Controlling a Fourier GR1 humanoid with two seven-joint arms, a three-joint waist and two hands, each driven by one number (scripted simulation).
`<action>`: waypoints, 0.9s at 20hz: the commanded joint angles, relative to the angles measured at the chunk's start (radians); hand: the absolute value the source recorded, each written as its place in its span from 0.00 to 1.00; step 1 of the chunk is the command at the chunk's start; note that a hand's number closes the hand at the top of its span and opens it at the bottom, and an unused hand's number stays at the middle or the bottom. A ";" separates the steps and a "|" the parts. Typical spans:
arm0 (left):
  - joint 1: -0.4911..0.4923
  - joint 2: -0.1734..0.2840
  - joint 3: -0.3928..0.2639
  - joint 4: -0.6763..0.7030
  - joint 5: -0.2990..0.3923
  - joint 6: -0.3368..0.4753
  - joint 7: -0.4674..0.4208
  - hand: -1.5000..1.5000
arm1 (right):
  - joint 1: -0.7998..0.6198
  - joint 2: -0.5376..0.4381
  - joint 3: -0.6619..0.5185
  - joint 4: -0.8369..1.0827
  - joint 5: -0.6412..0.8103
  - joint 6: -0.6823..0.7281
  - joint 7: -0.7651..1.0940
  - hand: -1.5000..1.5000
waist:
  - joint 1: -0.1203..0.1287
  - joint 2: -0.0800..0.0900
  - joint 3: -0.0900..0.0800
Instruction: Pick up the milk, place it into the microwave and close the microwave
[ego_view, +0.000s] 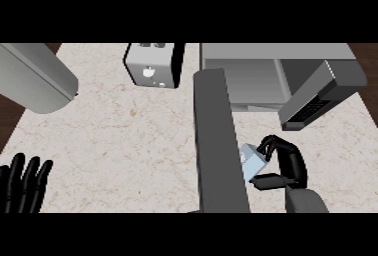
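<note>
Milk carton half behind door

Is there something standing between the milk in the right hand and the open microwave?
Nothing visible does. The right hand curls round the milk, and bare counter lies between it and the microwave. The open door hangs to the left of that path.

A pale counter of cream stone with faint reddish veining fills most of the view. Dark brown wood shows past its edge at the far left and at the upper right corner. A silver toaster with 2 slots stands near the counter's back edge. At the upper left a large grey cylinder juts in at a tilt. The light is even, with soft shadows.
</note>
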 joint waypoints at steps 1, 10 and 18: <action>0.045 0.014 0.012 -0.017 0.019 -0.030 -0.016 0.00 | -0.046 0.045 0.073 -0.051 0.022 -0.127 0.081 1.00 | 0.006 0.001 0.001; 0.047 0.035 0.073 0.023 0.067 -0.079 -0.040 0.00 | -0.385 0.038 -0.012 0.196 0.131 -0.354 0.280 1.00 | 0.025 0.006 0.002; 0.006 0.015 0.031 -0.013 0.032 -0.055 0.007 0.00 | -0.624 -0.087 -0.126 0.547 0.146 -0.407 0.205 1.00 | 0.053 0.019 0.004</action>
